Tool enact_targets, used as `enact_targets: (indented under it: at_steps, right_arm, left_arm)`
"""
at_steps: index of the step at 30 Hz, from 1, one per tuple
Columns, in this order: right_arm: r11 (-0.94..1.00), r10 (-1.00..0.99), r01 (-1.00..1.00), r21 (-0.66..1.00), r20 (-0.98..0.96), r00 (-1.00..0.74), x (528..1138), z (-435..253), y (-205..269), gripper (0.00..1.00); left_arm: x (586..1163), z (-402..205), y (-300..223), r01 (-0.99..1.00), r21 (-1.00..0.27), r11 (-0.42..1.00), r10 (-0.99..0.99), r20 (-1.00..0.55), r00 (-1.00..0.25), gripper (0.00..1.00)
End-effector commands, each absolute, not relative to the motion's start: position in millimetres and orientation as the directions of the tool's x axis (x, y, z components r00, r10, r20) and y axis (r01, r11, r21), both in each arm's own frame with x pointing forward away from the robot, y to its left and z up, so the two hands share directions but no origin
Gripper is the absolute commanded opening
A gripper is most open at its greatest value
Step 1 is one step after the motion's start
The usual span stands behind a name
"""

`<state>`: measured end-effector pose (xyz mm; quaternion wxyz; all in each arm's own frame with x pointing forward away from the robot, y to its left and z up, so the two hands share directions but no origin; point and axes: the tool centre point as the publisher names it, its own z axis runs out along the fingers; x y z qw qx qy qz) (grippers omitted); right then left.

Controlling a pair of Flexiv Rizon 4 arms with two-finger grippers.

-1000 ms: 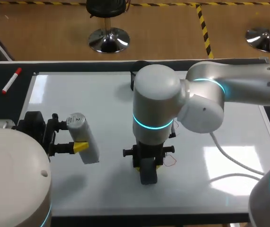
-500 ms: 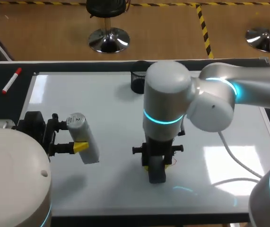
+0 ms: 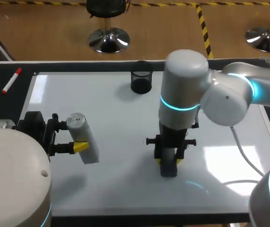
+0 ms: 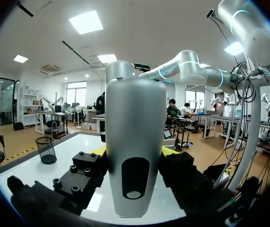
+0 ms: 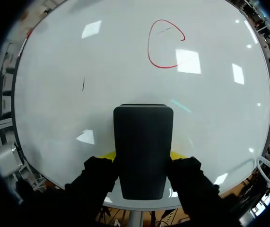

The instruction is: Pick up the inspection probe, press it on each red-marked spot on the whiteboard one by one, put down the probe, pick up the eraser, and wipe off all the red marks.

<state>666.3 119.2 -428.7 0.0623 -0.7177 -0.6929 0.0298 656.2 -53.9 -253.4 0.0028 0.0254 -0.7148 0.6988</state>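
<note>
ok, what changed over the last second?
The right gripper, shut on the eraser, moved over the whiteboard toward my right, uncovering the black mesh cup behind the arm. The red scribble seen beside it earlier no longer shows in the head view. The right wrist view shows one red loop ahead of the eraser. Unchanged: the left gripper shut on the probe, and the red marker.

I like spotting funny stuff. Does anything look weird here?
One thing: the left gripper holds the probe over the whiteboard instead of setting it down, while the right gripper holds the eraser. Nothing looks spilled or broken.
</note>
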Motion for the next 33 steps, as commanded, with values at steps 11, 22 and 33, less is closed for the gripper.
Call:
enact_targets:
  at_steps: [11,22,33]
  right_arm:
    - [-0.126,0.992,0.978,-0.164,0.009,0.129,664,-488,50,0.0]
    - [-0.133,0.991,0.985,-0.108,-0.008,0.133,656,-458,45,0.0]
    - [-0.054,0.999,0.998,-0.032,0.0,0.054,657,-428,89,0.0]
  left_arm:
    - [655,-251,-54,-0.04,-0.999,0.024,-0.035,0.039,-0.999,0.0]
    - [655,-251,-54,-0.04,-0.999,0.024,-0.035,0.039,-0.999,0.0]
    - [655,-251,-54,-0.04,-0.999,0.024,-0.035,0.039,-0.999,0.0]
